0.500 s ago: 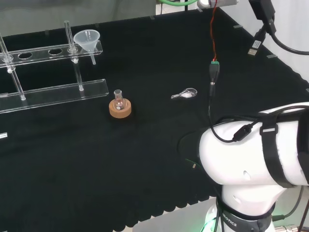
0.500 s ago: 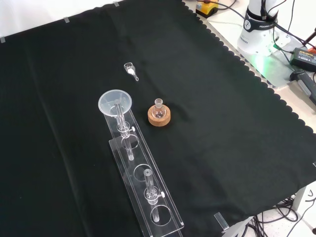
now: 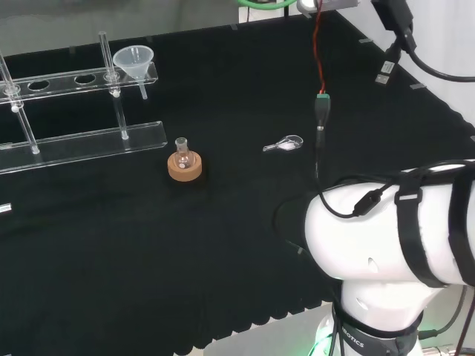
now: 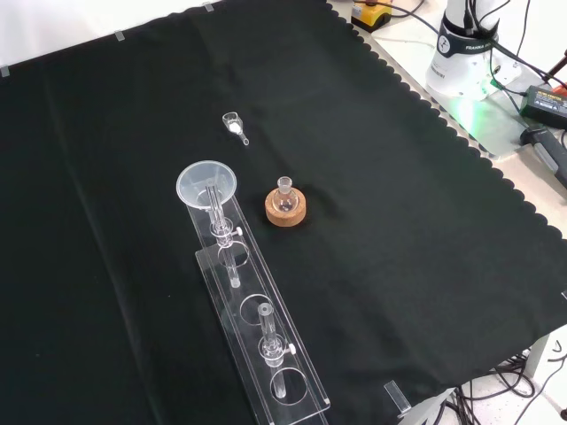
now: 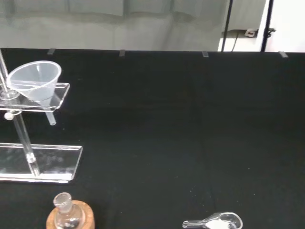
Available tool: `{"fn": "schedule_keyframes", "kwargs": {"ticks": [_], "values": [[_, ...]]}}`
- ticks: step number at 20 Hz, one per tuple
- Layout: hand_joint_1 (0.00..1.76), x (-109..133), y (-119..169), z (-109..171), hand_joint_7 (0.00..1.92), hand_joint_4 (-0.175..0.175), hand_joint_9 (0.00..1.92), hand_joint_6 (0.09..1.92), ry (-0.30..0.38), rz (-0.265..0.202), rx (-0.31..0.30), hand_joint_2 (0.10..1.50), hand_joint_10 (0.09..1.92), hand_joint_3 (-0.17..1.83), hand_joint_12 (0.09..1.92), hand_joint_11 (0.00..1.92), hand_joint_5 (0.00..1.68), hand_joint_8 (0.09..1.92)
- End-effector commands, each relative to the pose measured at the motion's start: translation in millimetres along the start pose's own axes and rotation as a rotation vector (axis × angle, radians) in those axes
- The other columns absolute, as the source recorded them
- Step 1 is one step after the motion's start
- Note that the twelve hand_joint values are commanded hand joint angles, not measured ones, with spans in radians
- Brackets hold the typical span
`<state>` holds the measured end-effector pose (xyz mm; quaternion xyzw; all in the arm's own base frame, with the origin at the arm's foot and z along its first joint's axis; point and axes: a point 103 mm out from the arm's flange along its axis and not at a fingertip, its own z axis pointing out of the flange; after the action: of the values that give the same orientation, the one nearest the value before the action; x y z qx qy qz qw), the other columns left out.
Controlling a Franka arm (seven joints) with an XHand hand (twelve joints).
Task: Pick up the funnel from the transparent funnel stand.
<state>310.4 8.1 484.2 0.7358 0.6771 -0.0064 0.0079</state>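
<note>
Head view: the funnel [image 3: 134, 61] sits in the end hole of the transparent funnel stand [image 3: 82, 137] at the far left of the bench, its stem hanging below the upper shelf. Nearer the arm's white link [image 3: 393, 230], a small flask [image 3: 182, 151] stands upright in a cork ring [image 3: 185, 167], and a small clear scoop [image 3: 284, 144] lies on the black cloth [image 3: 223, 237] between the flask and the link. How the hand's fingers stand cannot be told.

Front view: the funnel [image 4: 207, 184] rests at the stand's [image 4: 257, 336] upper end, its mouth open upward. The cork ring [image 4: 286, 211] with its flask sits just to the right of that end, apart from it, and the scoop [image 4: 235, 126] lies farther up the cloth.

Wrist view: the funnel [image 5: 34, 81] hangs in the stand's shelf [image 5: 57, 93] well ahead of the camera; the flask [image 5: 64, 212] on its cork ring [image 5: 83, 217] and the scoop [image 5: 215, 222] lie closer.
</note>
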Motion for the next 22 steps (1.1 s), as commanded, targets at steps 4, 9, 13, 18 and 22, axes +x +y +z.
{"fn": "schedule_keyframes", "kwargs": {"ticks": [4, 9, 13, 18, 22], "values": [[0.00, -24, 44, 28, 0.00, 0.007, 0.00, 0.09, 0.208, -0.101, -0.153, 0.92, 0.09, 0.07, 0.95, 0.00, 0.00, 0.09], [0.00, -8, 90, 54, 0.00, 0.041, 0.00, 0.09, 0.227, -0.130, -0.197, 0.89, 0.09, 0.05, 0.57, 0.00, 0.00, 0.09], [0.00, 21, 124, 67, 0.00, 0.057, 0.00, 0.09, 0.229, -0.151, -0.210, 0.88, 0.09, 0.05, 0.43, 0.00, 0.00, 0.09], [0.00, 65, 162, 68, 0.00, 0.060, 0.00, 0.09, 0.224, -0.154, -0.201, 0.87, 0.09, 0.04, 0.39, 0.00, 0.00, 0.09], [0.00, 98, 192, 79, 0.00, 0.061, 0.00, 0.09, 0.210, -0.160, -0.178, 0.87, 0.09, 0.04, 0.39, 0.00, 0.00, 0.09]]}}
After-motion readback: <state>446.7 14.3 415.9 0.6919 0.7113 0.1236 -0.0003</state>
